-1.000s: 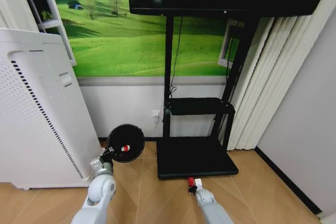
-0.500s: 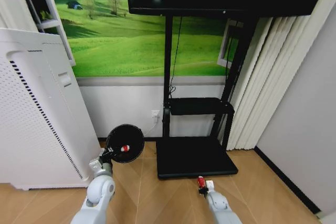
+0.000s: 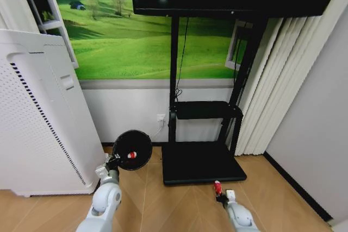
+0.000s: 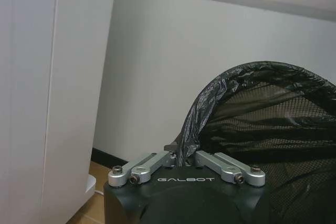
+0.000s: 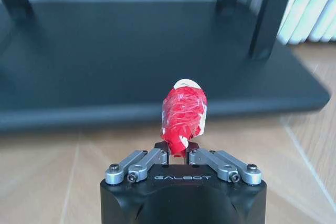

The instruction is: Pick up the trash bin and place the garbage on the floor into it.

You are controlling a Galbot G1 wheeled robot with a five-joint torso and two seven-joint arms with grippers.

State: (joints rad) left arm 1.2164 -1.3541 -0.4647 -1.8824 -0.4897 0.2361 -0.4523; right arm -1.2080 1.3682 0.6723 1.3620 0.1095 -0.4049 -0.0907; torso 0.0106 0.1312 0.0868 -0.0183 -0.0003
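The left gripper (image 3: 115, 162) is holding the bin (image 3: 132, 150) up off the floor at the near left, just right of the white appliance (image 3: 38, 112), with the bin's mouth tipped toward the head camera. The bin is small, black and round, with fine mesh sides and a crinkled black liner folded over its rim. In the left wrist view the jaws of the left gripper (image 4: 181, 157) are pinching the lined rim of the bin (image 4: 262, 129), with the mesh wall curving away behind it. A small red-and-white scrap (image 3: 130, 155) is lying inside the bin. The right gripper (image 3: 218, 193) is hanging at the near right, over the wood floor (image 3: 163, 210), just in front of the near edge of the black stand base (image 3: 201, 164). Its jaws are pressed onto a wrapper (image 3: 217, 187), a crumpled red piece with white patches, standing upright above the fingertips. In the right wrist view the wrapper (image 5: 184, 116) is showing shiny red creases and a white cap at its top, and the right gripper (image 5: 178, 156) is clamping its lower end, with the base (image 5: 105, 66) lying flat and dark beyond it.
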